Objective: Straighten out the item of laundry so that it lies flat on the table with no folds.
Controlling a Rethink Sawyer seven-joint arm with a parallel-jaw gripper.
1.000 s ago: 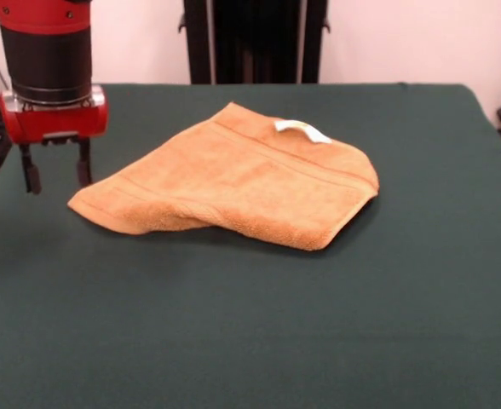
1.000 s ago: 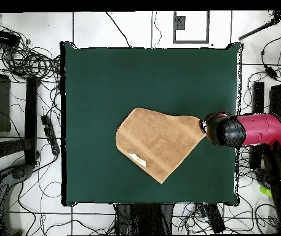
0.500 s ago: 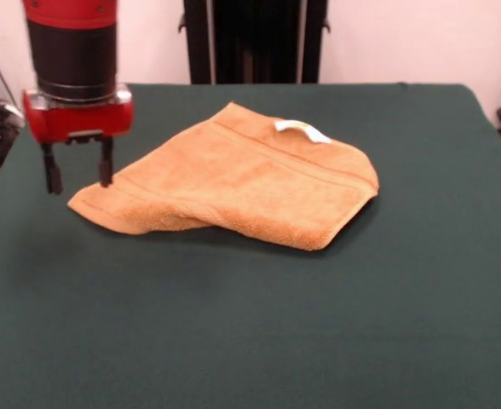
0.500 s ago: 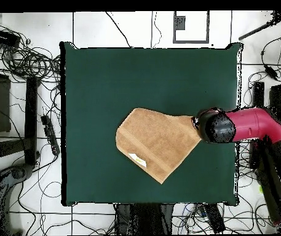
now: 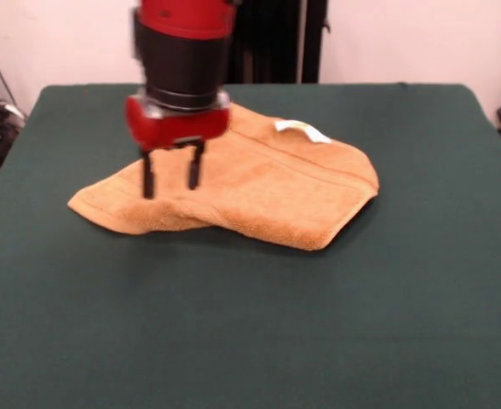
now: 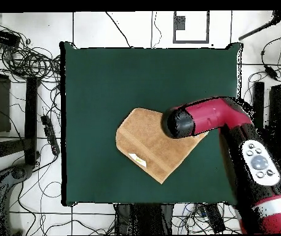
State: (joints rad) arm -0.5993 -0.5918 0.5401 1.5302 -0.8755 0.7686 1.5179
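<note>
Plenty of bare green bench (image 5: pixel 250 341) lay in front of the towel (image 5: pixel 259 183) in the front view, and there was more open cloth on either side, so no edge crowded it. The towel itself sat around the middle of the bench, nearer the far half, well clear of every border. It was orange-tan terry, folded over itself into a rough wedge, with a thick rolled fold along its near edge and a woven band running across the top layer. Above its left part hung the gripper (image 5: pixel 171 175), its two dark fingers (image 5: pixel 148 179) apart and pointing down over the cloth; whether they touched it could not be told. Further back, a small white tag (image 5: pixel 302 129) stuck up near the far edge. From overhead, the arm (image 6: pixel 213 117) reached across the towel (image 6: pixel 149 144) and hid the gripper, but that view showed the towel's outline and the tag (image 6: pixel 138 160).
</note>
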